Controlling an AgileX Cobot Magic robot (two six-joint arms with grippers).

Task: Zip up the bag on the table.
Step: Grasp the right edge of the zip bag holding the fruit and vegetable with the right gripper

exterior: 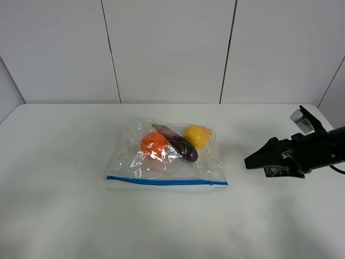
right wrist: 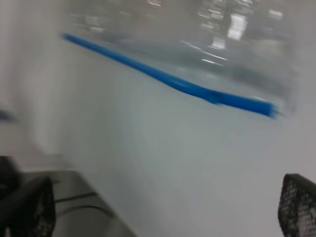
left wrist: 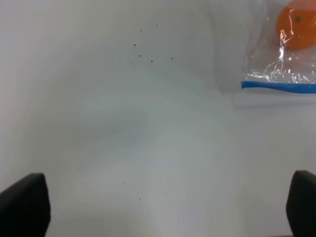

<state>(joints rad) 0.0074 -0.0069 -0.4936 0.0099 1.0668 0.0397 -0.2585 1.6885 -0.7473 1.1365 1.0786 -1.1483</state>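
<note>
The clear plastic bag (exterior: 167,156) lies flat in the middle of the white table (exterior: 64,216). It holds an orange (exterior: 154,143), a purple eggplant (exterior: 180,144) and a yellow fruit (exterior: 197,135). Its blue zipper strip (exterior: 167,182) runs along the near edge. My right gripper (exterior: 249,162) is open, low over the table, to the right of the bag and apart from it. The right wrist view is blurred and shows the strip (right wrist: 168,79) ahead of the open gripper (right wrist: 163,205). My left gripper (left wrist: 163,203) is open and empty, with the bag's corner (left wrist: 281,64) ahead. The left arm is outside the exterior view.
A white panelled wall (exterior: 167,48) stands behind the table's far edge. A few small dark specks (exterior: 73,156) mark the tabletop left of the bag. The table's rounded right corner (exterior: 315,108) lies behind the right arm.
</note>
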